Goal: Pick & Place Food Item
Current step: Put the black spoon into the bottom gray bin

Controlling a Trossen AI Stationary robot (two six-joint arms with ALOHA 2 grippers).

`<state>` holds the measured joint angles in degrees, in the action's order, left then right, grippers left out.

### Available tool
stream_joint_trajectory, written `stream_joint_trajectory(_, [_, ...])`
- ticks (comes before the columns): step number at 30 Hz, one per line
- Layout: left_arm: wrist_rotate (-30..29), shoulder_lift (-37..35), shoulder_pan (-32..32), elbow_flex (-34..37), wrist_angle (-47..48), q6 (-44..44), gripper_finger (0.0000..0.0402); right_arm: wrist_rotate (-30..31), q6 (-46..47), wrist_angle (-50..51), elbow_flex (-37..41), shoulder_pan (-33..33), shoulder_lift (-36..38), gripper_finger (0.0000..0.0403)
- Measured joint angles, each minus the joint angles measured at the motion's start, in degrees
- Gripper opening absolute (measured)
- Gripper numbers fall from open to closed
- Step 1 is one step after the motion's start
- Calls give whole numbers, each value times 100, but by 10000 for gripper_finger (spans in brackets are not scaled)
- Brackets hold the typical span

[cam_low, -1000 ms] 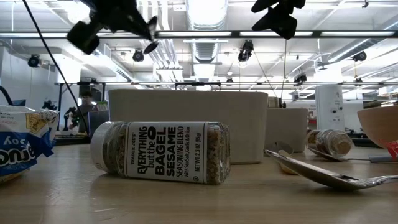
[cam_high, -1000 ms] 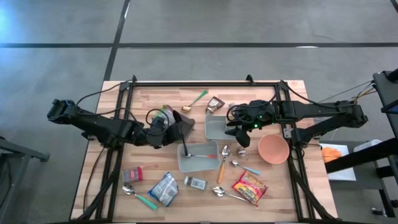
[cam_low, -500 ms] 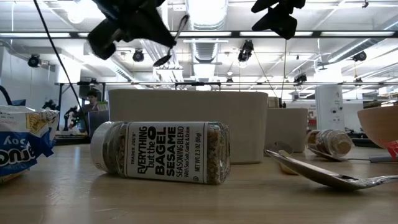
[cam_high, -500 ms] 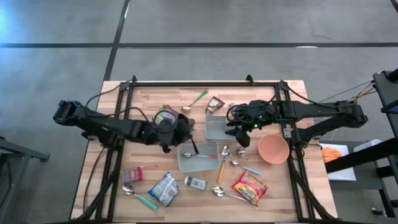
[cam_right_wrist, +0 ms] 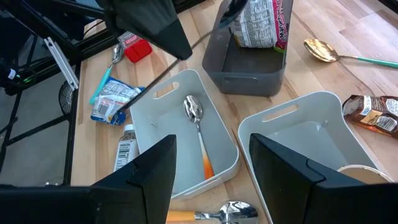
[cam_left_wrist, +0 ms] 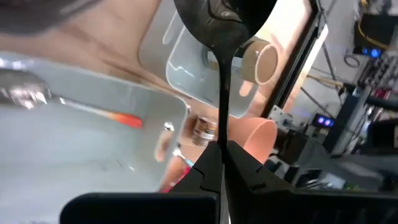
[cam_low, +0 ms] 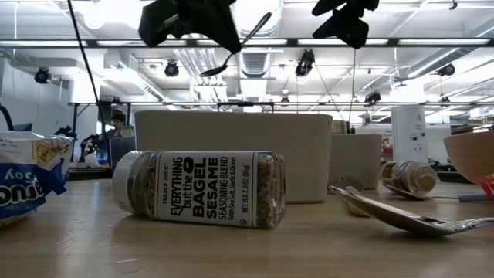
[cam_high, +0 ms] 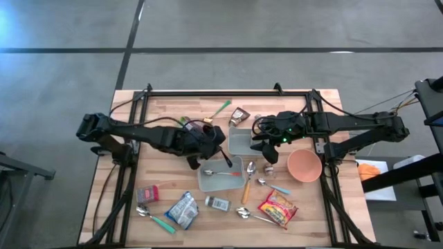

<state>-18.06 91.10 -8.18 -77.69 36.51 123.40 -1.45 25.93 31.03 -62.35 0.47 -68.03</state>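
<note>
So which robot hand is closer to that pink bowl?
Right. The right hand hovers just beside the pink bowl; the left hand is farther away, over the white bin.

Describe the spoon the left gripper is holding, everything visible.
The dark spoon looks like dull metal or plastic: a thin straight handle and an oval bowl. The left gripper is shut on the middle of the handle, its fingers the only contact. It hangs in the air, tilted, above the white bin, which already holds an orange-handled spoon.
</note>
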Motion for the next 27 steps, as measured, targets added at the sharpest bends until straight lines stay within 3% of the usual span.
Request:
stream_joint_trajectory(9, [315, 557, 44, -186, -4, 1480, 0, 0, 0, 2, 0, -2, 0, 200])
stream_joint_trajectory(18, [822, 587, 19, -180, 143, 2984, 0, 0, 0, 2, 0, -2, 0, 200])
stream_joint_trajectory(27, [1580, 624, 30, -179, 604, 3714, 0, 0, 0, 2, 0, 0, 0, 200])
